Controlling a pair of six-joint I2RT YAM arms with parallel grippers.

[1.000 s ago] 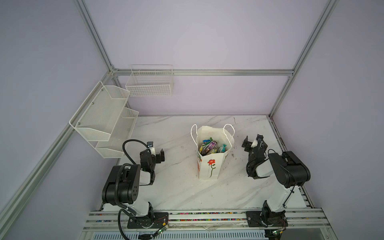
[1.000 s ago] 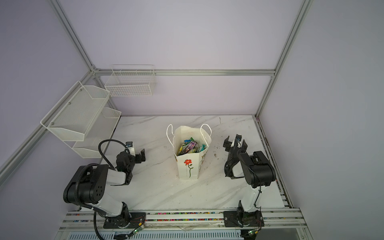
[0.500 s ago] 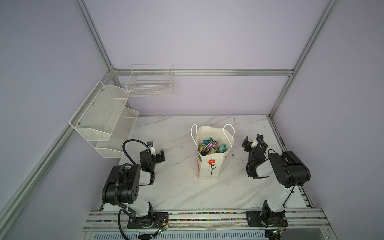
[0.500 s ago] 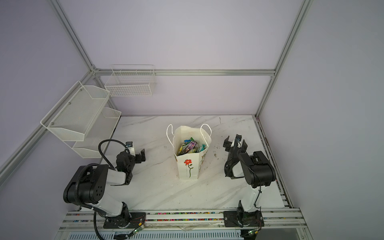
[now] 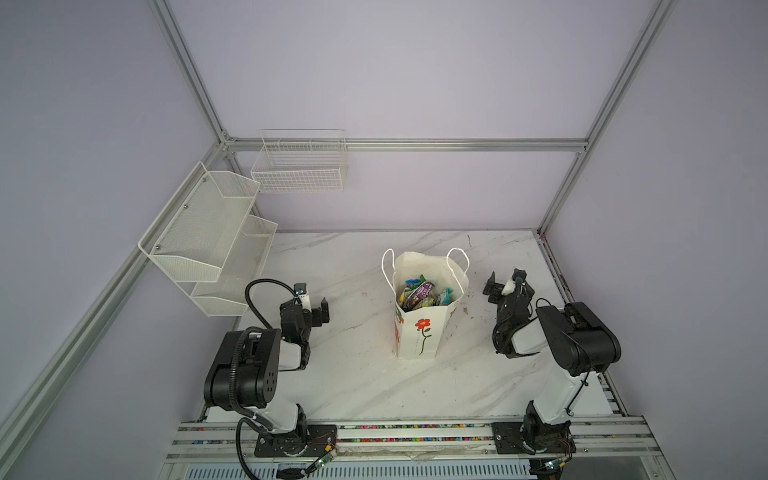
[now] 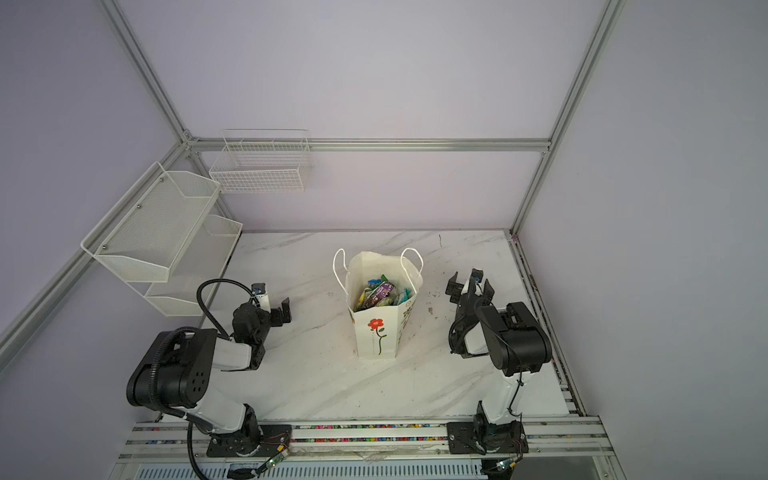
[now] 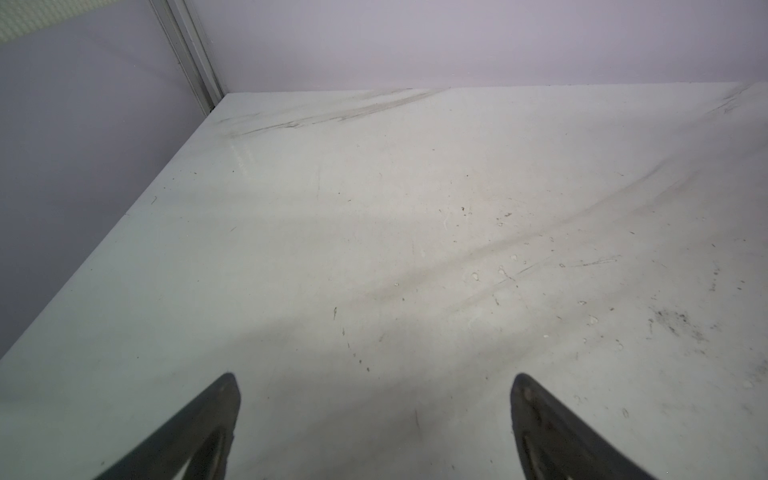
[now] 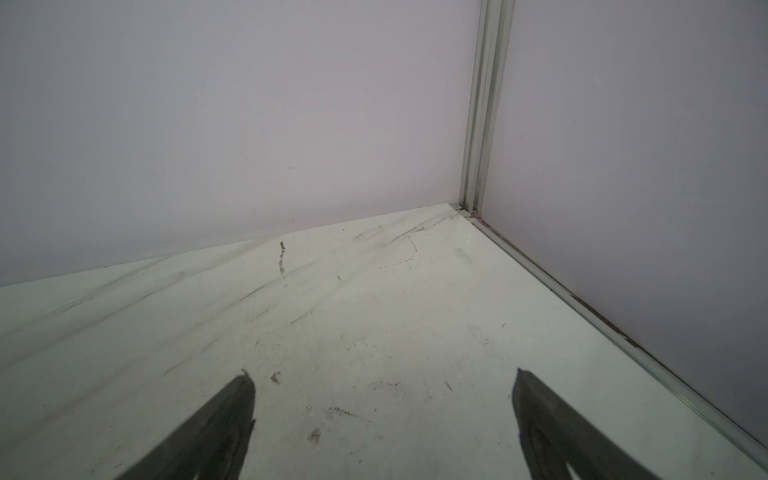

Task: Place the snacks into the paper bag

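While glossy snacks (image 5: 419, 293) fill the paper bag (image 5: 420, 338), left gripper (image 7: 374, 379) splayed empty — right gripper (image 8: 383, 376) too.

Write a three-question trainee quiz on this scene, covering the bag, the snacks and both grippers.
1. True or false: the colourful glossy snack packets lie inside the tall white flower-printed paper bag.
2. Pick one: the left gripper and right gripper are A) both open and empty, B) both shut, C) each holding a packet.
3. Fill in: the bag stands ____ on the white marble tabletop, between the two arms.
Key: 1 true; 2 A; 3 upright.
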